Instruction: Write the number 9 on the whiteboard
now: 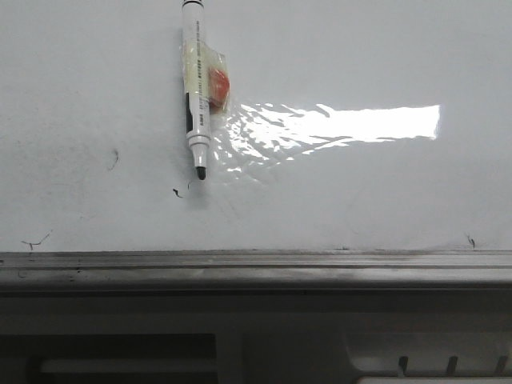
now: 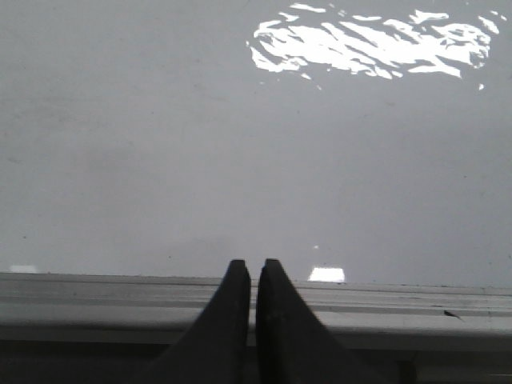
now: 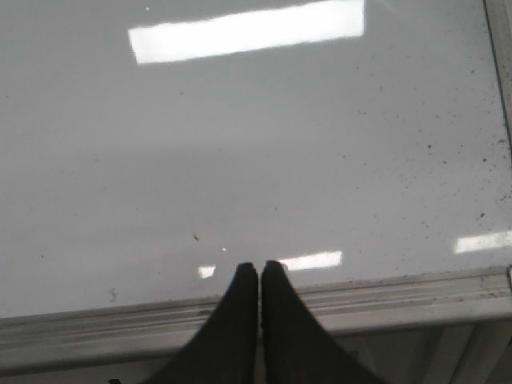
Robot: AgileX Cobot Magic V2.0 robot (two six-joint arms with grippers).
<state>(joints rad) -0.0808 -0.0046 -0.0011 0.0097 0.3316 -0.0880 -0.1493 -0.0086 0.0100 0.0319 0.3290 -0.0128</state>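
Whiteboard fills the front view as the working surface, glossy white with a bright glare band, and its grey metal rail runs along the near edge. No number 9 is visible on it; only small stray squiggles near the lower part. A marker lies on the board with its uncapped black tip pointing toward the rail. Yellowish tape and a red piece are wrapped around its barrel, likely a grip aid so a pinch holds it firmly. Neither arm appears in this view, so the marker lies free, well apart from both.

In the left wrist view, the left end effector is clenched, its two dark fingers pressed nearly together with nothing between them. It hovers over the rail at the board's edge, looking across bare white whiteboard and a glare patch. The marker is not in this view.

In the right wrist view, the right end effector is likewise clenched and empty, parked above the rail with the speckled board stretching beyond. The marker does not show here either.

Judging from this, both arms sit in a rest pose at the board's edge; writing cannot begin until one opens and fetches the marker.
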